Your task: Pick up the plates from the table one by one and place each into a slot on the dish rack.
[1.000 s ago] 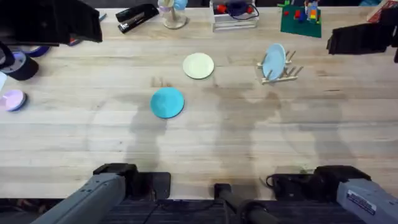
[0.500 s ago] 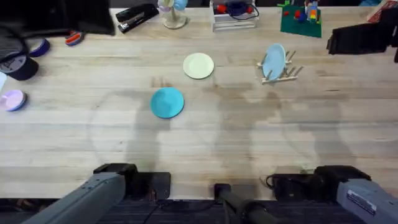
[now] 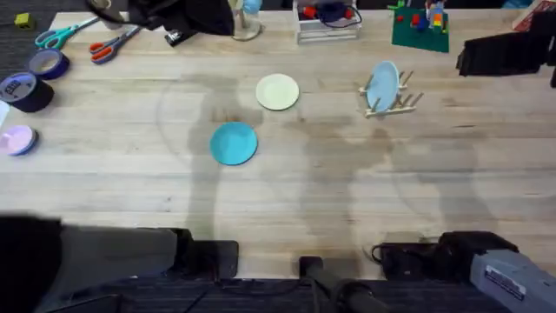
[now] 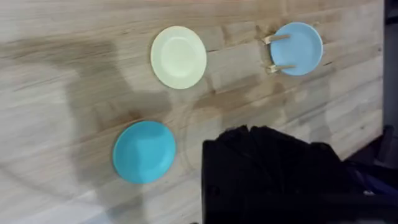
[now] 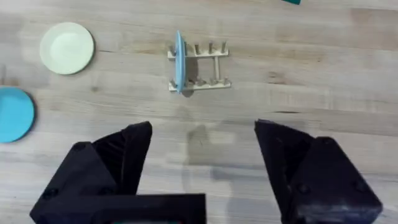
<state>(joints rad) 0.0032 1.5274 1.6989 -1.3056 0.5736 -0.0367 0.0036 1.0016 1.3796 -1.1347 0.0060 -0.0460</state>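
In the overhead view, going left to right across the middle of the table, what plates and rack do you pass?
Turquoise plate → cream plate → light-blue plate standing in the dish rack.

R gripper (image 5: 202,165) jaws wide apart, L gripper (image 4: 273,174) jaws unclear

Large light wooden plank table (image 3: 365,191): matt, visible grain, darker smudged patches mid-surface. 2 small round flat plates, cream plate (image 3: 277,92) and turquoise plate (image 3: 234,143), smooth with a soft satin look; paler light-blue plate (image 3: 381,85) similar, standing in the small dowel rack (image 5: 208,67) of bare light wood. Right gripper's black fingers (image 5: 323,180): matt, plastic-looking, faceted.
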